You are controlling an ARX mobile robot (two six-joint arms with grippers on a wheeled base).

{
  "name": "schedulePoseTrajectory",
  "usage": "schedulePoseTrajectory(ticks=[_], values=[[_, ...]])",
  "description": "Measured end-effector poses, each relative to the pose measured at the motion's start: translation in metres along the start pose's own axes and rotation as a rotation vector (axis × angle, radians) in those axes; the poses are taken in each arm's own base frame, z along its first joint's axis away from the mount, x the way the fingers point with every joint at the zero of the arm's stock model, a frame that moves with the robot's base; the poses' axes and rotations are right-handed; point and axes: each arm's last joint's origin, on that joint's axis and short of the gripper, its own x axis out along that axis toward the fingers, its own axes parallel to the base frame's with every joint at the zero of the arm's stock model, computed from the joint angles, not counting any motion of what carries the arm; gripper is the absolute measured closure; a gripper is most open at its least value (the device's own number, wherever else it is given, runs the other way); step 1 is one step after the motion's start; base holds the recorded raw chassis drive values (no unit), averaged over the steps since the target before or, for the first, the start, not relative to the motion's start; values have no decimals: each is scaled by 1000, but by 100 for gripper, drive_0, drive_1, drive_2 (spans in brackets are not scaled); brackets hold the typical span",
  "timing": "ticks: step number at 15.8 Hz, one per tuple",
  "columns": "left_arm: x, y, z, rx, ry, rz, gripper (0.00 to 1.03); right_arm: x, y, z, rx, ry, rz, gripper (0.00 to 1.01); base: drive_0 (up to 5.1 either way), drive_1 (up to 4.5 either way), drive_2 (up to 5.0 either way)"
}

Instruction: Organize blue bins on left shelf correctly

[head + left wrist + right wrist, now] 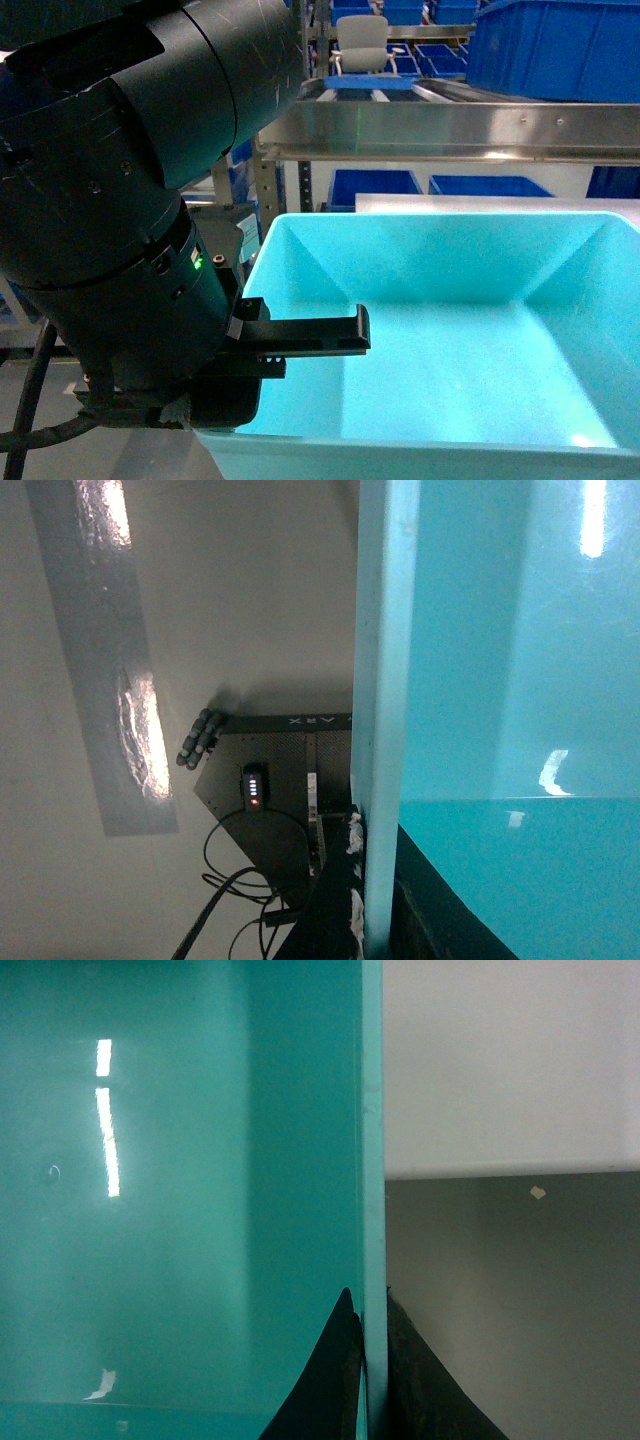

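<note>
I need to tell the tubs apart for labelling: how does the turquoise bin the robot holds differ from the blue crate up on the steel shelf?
The turquoise bin is pale; the blue crate is dark royal blue. The bin is gripped at its walls by both grippers; the crate rests on the steel shelf. Both are rectangular plastic.

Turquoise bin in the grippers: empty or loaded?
Empty. The head view shows the turquoise bin with a bare floor; both wrist views show smooth inner walls and light reflections.
</note>
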Motion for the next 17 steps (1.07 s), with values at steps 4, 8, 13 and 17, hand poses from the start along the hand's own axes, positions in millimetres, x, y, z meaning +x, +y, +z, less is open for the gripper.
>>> schedulePoseTrajectory(ticks=[4,8,13,17], values=[[0,0,0,0,2,0,101,0,0,0,0,-1,0,99,-507,238,238],[0,0,0,0,0,0,101,0,0,0,0,-2,0,99,-507,238,238],[0,0,0,0,0,0,101,-1,0,0,0,-4,1,99,-507,238,238],[0,0,0,0,-1,-1,101,-1,0,0,0,-5,0,99,-507,238,238]])
